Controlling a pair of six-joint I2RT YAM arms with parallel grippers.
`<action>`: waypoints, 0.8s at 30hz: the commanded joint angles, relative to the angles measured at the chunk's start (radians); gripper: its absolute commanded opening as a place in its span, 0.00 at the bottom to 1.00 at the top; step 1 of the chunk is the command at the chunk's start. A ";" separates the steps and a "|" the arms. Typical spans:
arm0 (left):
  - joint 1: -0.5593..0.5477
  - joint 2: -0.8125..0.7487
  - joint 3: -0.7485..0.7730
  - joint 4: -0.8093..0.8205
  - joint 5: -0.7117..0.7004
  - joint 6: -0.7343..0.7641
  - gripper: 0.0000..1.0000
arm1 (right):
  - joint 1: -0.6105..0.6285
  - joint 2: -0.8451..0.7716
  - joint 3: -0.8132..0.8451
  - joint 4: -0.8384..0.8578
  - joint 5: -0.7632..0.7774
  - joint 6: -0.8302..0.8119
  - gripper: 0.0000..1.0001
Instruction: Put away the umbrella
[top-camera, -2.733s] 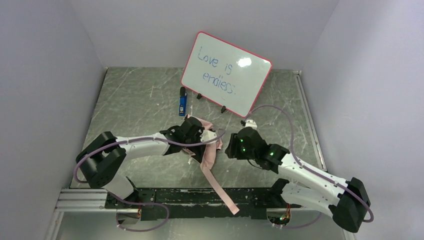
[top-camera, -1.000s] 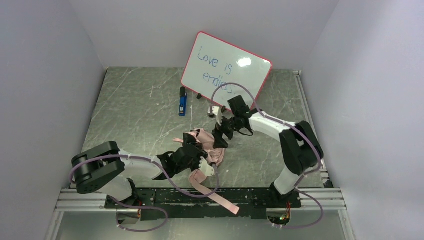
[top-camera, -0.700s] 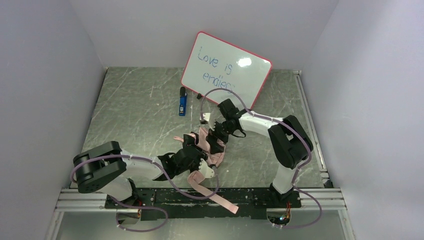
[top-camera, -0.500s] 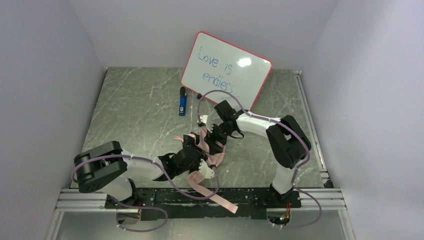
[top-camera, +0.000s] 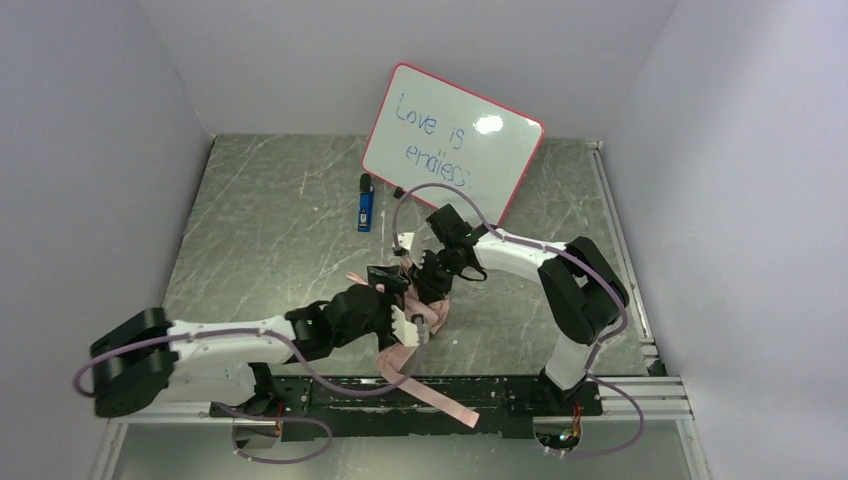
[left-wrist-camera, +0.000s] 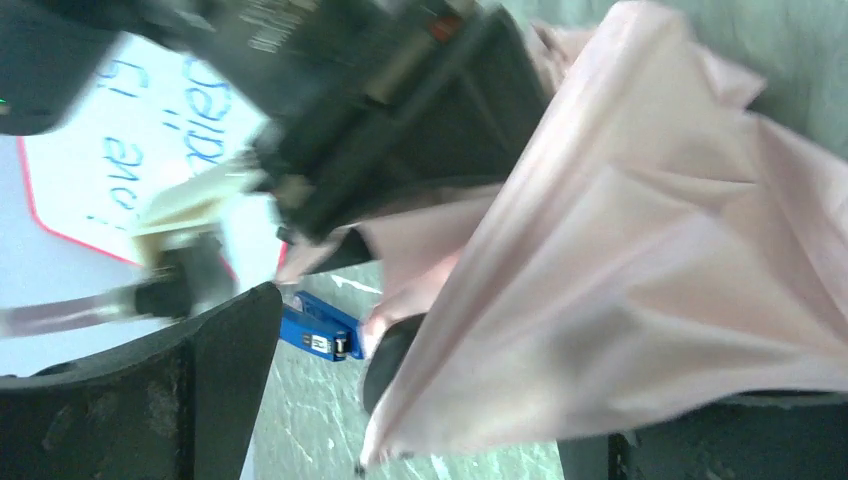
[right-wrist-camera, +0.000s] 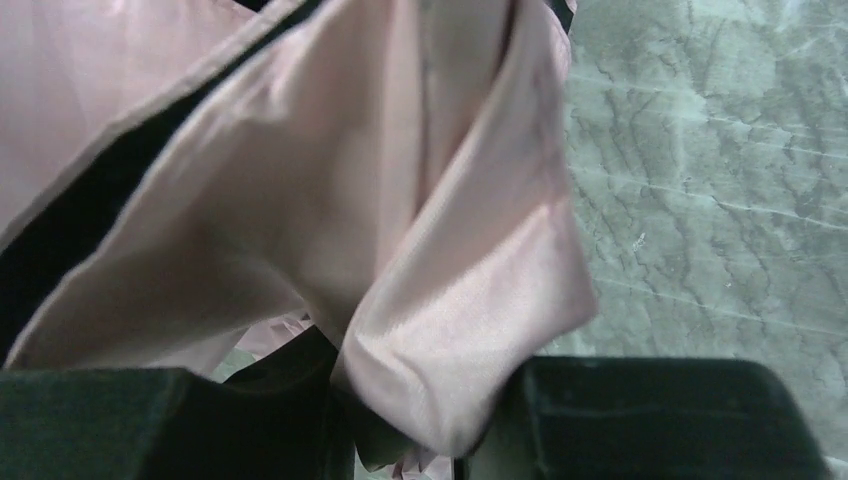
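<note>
The pale pink umbrella lies bunched at the middle of the table, and a long pink strip of it trails over the near rail. My left gripper is at its near left side; in the left wrist view its fingers stand wide apart, open, with loose pink fabric hanging between them. My right gripper comes in from the far side. In the right wrist view its jaws pinch a fold of the pink fabric. The shaft and handle are hidden.
A red-framed whiteboard leans against the back wall, right behind the right arm. A small blue object lies on the marble table in front of it, also in the left wrist view. Walls close in left and right.
My left gripper has opened and let go of the umbrella, its arm now held higher. My right gripper moved in from the far right and closed on the fabric.
</note>
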 joint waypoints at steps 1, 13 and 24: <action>-0.003 -0.190 0.059 -0.166 0.072 -0.155 0.97 | 0.009 0.062 -0.051 0.084 0.296 -0.063 0.16; -0.002 -0.612 0.119 -0.496 -0.158 -0.590 0.90 | 0.058 -0.032 -0.154 0.280 0.523 -0.150 0.17; 0.036 -0.366 0.350 -0.649 -0.467 -0.934 0.88 | 0.239 -0.093 -0.330 0.543 0.819 -0.266 0.18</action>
